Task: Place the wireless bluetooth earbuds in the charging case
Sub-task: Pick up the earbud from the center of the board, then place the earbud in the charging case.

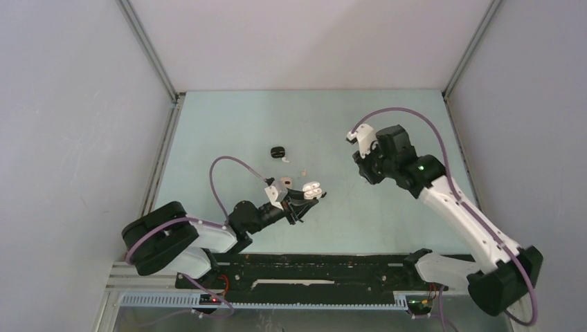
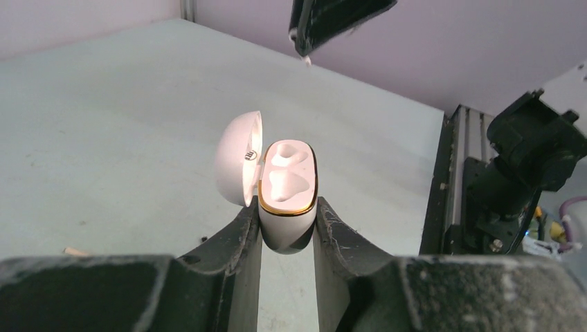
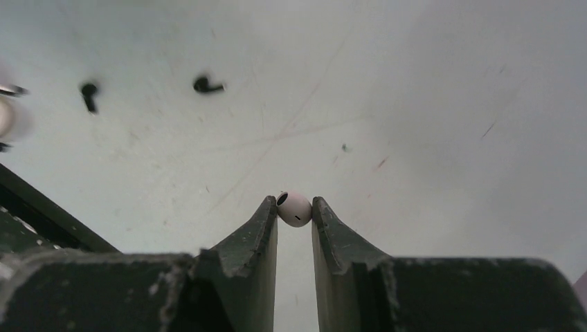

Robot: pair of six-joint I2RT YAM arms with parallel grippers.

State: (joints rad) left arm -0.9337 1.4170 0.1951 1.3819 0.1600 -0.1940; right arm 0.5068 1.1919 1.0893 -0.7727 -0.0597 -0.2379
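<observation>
My left gripper (image 2: 287,225) is shut on the white charging case (image 2: 287,190), held open-side up above the table. Its gold-rimmed body shows two empty wells, and its lid (image 2: 239,166) is swung open to the left. In the top view the case (image 1: 313,188) is at the table's middle, at the tip of my left gripper (image 1: 304,199). My right gripper (image 3: 295,214) is shut on a white earbud (image 3: 295,209) pinched at the fingertips, in the air right of the case (image 1: 365,171). Two black earbuds (image 3: 88,93) (image 3: 206,85) lie on the table.
A closed black case (image 1: 277,151) lies behind the white one, with a white earbud (image 1: 285,161) and a pale one (image 1: 303,169) beside it. Another small pale object (image 1: 285,182) lies by my left gripper. Grey walls enclose the table on three sides.
</observation>
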